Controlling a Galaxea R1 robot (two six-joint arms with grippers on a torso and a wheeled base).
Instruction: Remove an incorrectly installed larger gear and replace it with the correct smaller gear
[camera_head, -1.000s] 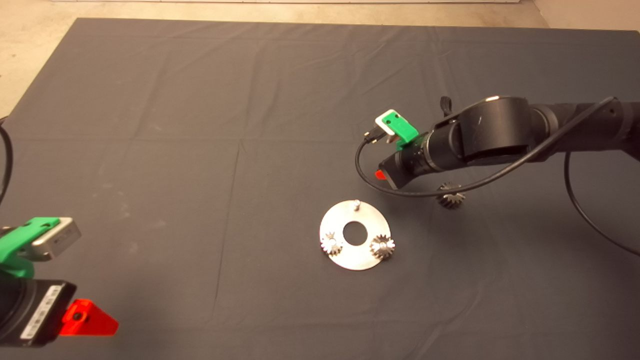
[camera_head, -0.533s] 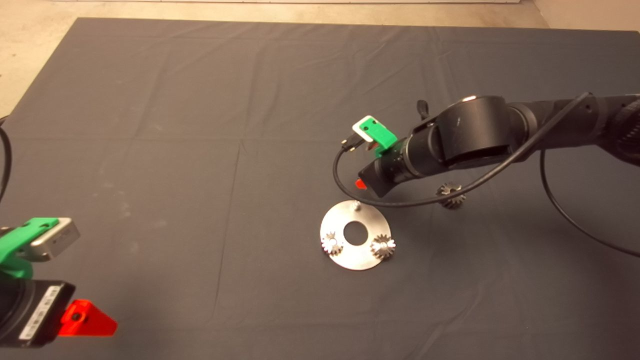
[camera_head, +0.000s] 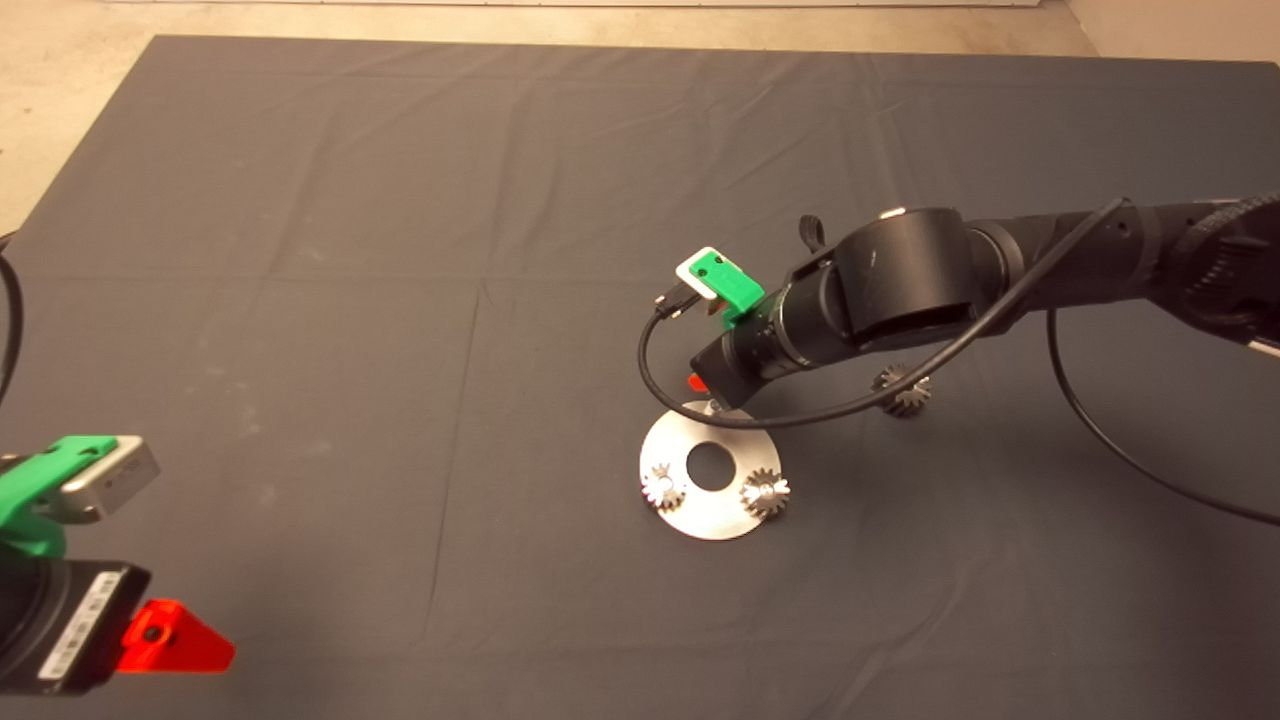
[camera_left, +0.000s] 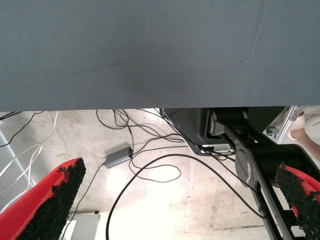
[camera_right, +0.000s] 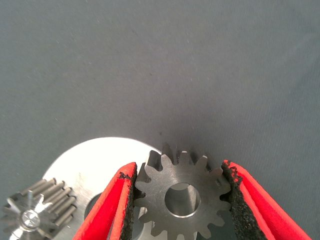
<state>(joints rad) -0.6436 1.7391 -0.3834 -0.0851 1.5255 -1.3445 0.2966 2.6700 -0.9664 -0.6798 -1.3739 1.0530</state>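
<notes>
My right gripper (camera_head: 700, 386) hangs over the far edge of the round silver plate (camera_head: 722, 520). In the right wrist view the gripper (camera_right: 180, 200) is shut on the smaller gear (camera_right: 182, 196), dark steel with a round centre hole, held flat just above the plate's rim (camera_right: 95, 162). The larger gear (camera_head: 903, 390) lies on the mat to the right of the plate, partly behind the arm's cable. Two shiny gears (camera_head: 663, 487) (camera_head: 765, 493) sit on the plate; one shows in the right wrist view (camera_right: 37, 210). My left gripper (camera_head: 175, 637) is parked at the lower left, open.
The plate has a round centre hole (camera_head: 711, 467). A black cable (camera_head: 650, 375) loops from the right wrist over the plate's far edge. The left wrist view shows the mat's edge, floor cables (camera_left: 150, 165) and a stand.
My right arm has moved left and lower with the smaller gear, from beside the larger gear to the plate's far edge. The left arm has not moved.
</notes>
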